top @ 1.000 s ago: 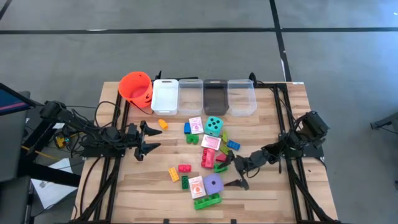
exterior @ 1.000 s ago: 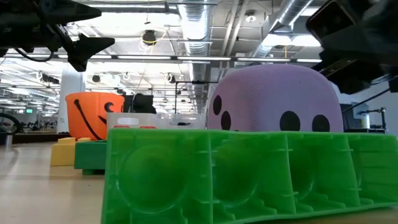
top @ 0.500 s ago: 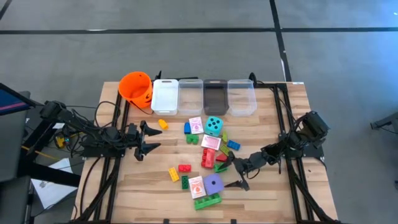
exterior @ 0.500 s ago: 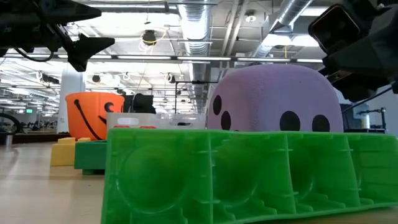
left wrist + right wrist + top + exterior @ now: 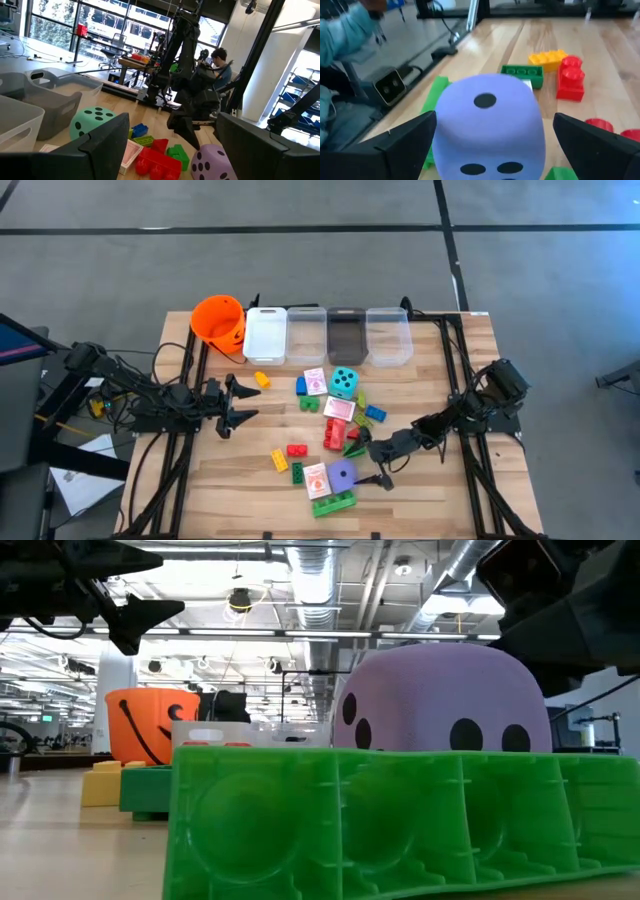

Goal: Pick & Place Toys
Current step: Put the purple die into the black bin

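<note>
The toys lie in a loose cluster mid-table. A purple die [image 5: 343, 473] sits near the front, beside a pink-white card [image 5: 316, 478] and a large green brick [image 5: 333, 502]. A teal die [image 5: 344, 382], red bricks [image 5: 334, 433] and small yellow [image 5: 279, 460], blue and green bricks lie around them. My right gripper [image 5: 368, 464] is open just right of the purple die [image 5: 487, 125]. Its fingers [image 5: 405, 145] stand on either side of the die, and no touch shows. My left gripper [image 5: 248, 404] is open and empty above the table's left part.
An orange bucket [image 5: 218, 320] and a row of clear and white bins [image 5: 327, 333] stand along the far edge. Bare wood lies at the front left and the right of the table. A person sits in the room beyond the table [image 5: 220, 60].
My right gripper has moved toward the table's left, closing in on the purple die, still open. The toys have stayed where they were.
</note>
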`<state>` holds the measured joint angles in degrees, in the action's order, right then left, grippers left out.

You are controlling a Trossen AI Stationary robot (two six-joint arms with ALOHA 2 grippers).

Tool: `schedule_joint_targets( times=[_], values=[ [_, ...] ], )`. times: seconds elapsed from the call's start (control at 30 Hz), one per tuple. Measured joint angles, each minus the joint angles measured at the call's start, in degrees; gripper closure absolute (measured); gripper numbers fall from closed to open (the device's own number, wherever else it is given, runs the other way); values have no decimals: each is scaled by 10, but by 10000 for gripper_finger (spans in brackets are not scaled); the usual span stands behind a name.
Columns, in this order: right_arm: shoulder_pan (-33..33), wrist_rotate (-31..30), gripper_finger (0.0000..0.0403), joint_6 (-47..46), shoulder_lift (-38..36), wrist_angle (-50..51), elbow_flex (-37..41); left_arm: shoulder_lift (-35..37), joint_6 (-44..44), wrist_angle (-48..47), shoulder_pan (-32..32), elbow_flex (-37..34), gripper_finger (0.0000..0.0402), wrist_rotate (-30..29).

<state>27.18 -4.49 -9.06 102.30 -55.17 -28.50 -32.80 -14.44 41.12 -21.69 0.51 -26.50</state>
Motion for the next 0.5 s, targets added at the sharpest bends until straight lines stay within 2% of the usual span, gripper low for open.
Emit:
schedule_joint_targets(
  times=[0.13,0.5],
  values=[
    [0,1,7,-1,-1,31,-16,0,0,0,0,0,108,0],
    [0,1,7,-1,-1,34,-16,0,0,-2,0,0,108,0]
  ],
)
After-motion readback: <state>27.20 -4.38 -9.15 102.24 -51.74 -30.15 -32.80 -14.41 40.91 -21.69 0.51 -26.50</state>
